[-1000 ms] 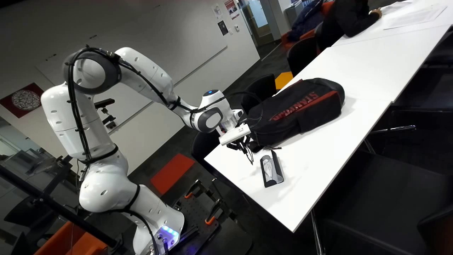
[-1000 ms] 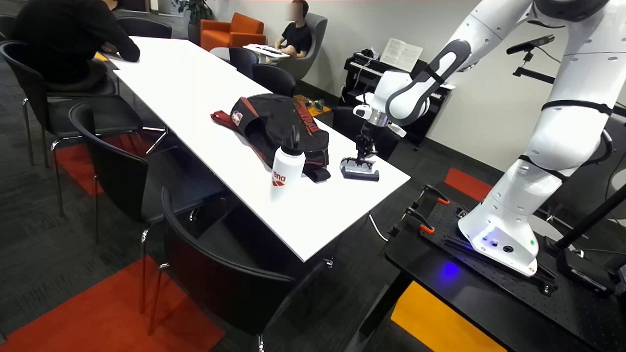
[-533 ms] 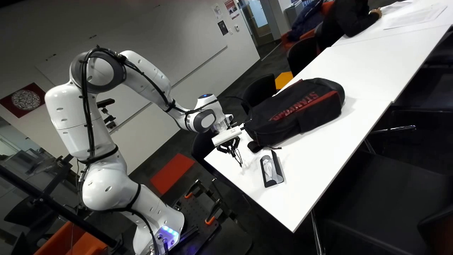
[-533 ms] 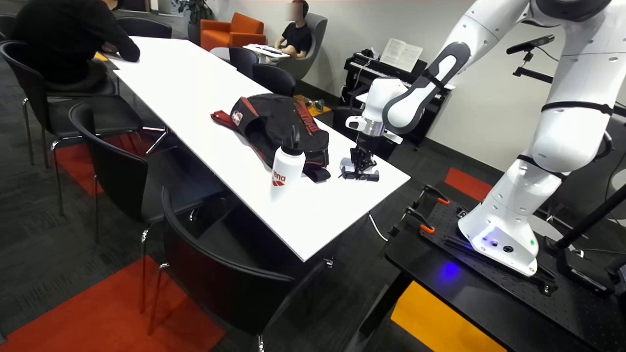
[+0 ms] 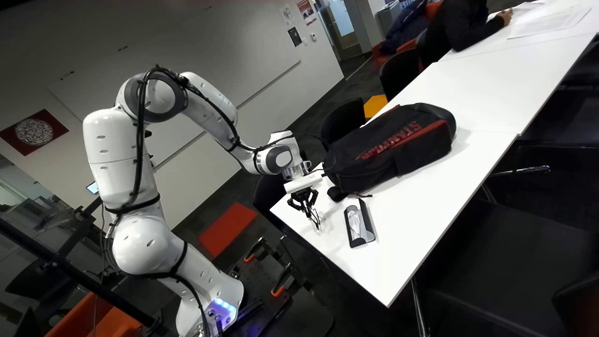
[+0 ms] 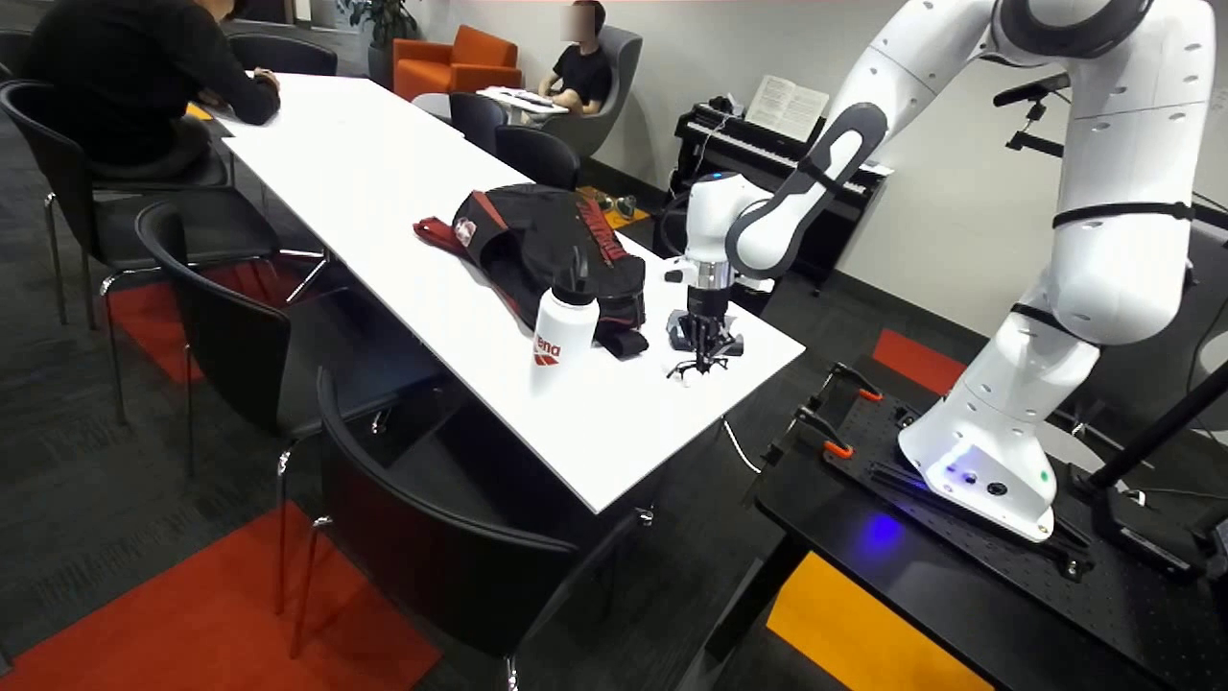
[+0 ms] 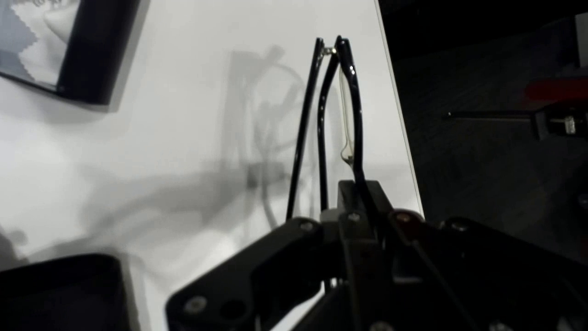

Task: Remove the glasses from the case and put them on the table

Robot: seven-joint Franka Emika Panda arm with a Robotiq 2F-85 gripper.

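Black-framed eyeglasses, already clear of the open eyeglass case and pinched between the fingers, are held beside it over the white surface; removal appears complete, with setting down and release remaining, though contact with the surface cannot be judged.

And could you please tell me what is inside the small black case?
A pale cloth with a zigzag edge lies inside the open case; anything beneath it is covered. The glasses are outside, held in the pincer.
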